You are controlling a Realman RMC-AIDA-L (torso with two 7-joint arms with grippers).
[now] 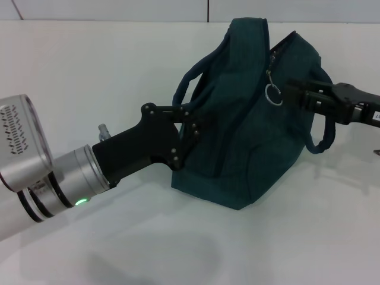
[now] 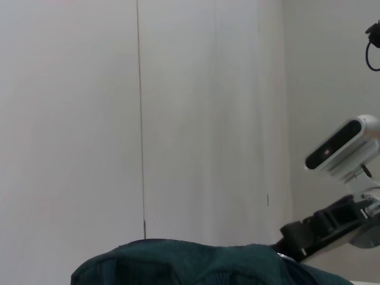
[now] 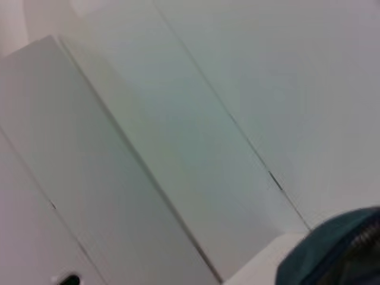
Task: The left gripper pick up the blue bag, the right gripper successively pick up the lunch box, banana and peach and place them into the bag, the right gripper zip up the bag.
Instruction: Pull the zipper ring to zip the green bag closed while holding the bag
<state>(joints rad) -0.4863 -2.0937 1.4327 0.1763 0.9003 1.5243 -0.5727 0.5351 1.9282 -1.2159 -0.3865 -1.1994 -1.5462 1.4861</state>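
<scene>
The blue bag (image 1: 249, 136) stands upright on the white table (image 1: 89, 77), with its zipper running over the top and a metal ring pull (image 1: 274, 94) hanging down its side. My left gripper (image 1: 199, 127) is shut on the bag's fabric beside the near loop handle (image 1: 189, 80). From the right, my right gripper (image 1: 292, 94) reaches in, its tip just beside the ring pull. The bag's top (image 2: 196, 264) and the right gripper (image 2: 309, 234) show in the left wrist view, and a corner of the bag (image 3: 338, 249) in the right wrist view. Lunch box, banana and peach are out of view.
A small metal piece (image 1: 104, 130) sticks up from my left gripper's wrist. The bag's second handle (image 1: 325, 139) loops down under my right gripper. A pale panelled wall (image 1: 119, 9) runs behind the table's far edge.
</scene>
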